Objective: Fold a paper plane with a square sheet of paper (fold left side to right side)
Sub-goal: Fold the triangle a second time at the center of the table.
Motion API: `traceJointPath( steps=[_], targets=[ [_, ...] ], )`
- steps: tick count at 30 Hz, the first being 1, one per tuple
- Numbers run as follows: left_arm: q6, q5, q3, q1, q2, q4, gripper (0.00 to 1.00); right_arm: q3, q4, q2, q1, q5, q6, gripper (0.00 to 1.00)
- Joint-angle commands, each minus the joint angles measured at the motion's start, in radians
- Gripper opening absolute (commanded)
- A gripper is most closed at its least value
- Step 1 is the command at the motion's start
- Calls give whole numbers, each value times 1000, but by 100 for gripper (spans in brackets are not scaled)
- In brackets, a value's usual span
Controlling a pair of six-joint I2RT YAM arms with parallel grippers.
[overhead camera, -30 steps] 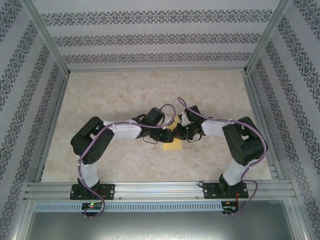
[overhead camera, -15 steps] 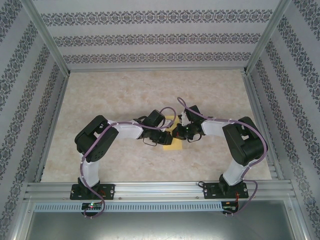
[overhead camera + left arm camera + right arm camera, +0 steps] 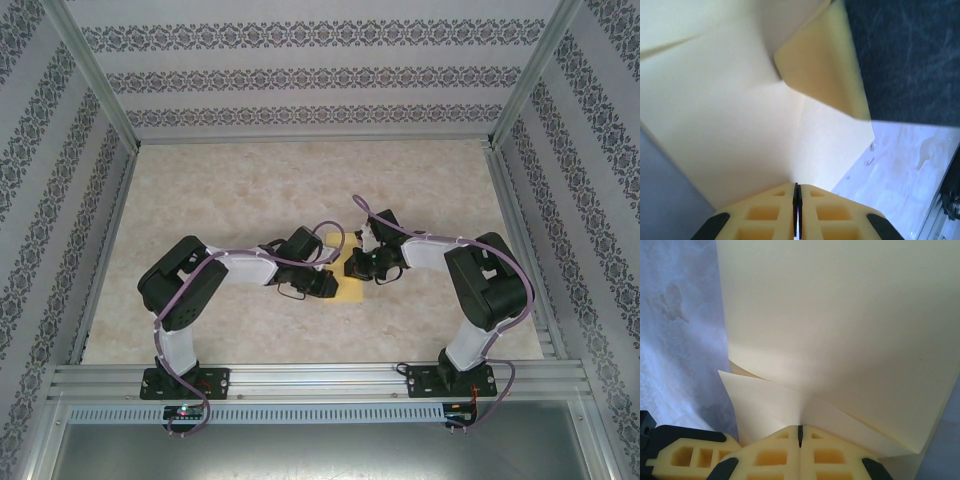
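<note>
The right tool (image 3: 800,430) clenches the square sheet of paper (image 3: 840,315).

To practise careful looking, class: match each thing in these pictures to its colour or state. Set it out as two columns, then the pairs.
Things:
1 paper
2 left gripper
3 table
4 rail

Colour or state:
a marbled beige
b slightly open
c silver
d yellow

Pairs: 1-d, 2-b, 3-a, 4-c
</note>
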Motion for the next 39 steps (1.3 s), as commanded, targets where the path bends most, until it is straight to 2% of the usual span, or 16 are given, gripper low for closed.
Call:
traceJointPath(
  steps=[1,25,34,38,39],
  targets=[
    [30,32,-32,-19,-33,-63,13,14,-44,26,-6,56,-19,0],
    [19,8,-84,-29,-79,-82,12,27,-63,28,-7,64,-30,0],
    [6,32,-112,-20,-175,-52,11,34,-45,11,-7,46,-29,0],
    [-31,52,-142,24,-251,13,15,34,2,-27,-7,15,-13,0],
    [-42,51,-148,40,-266,26,16,33,17,-42,-9,8,-7,4]
  ],
)
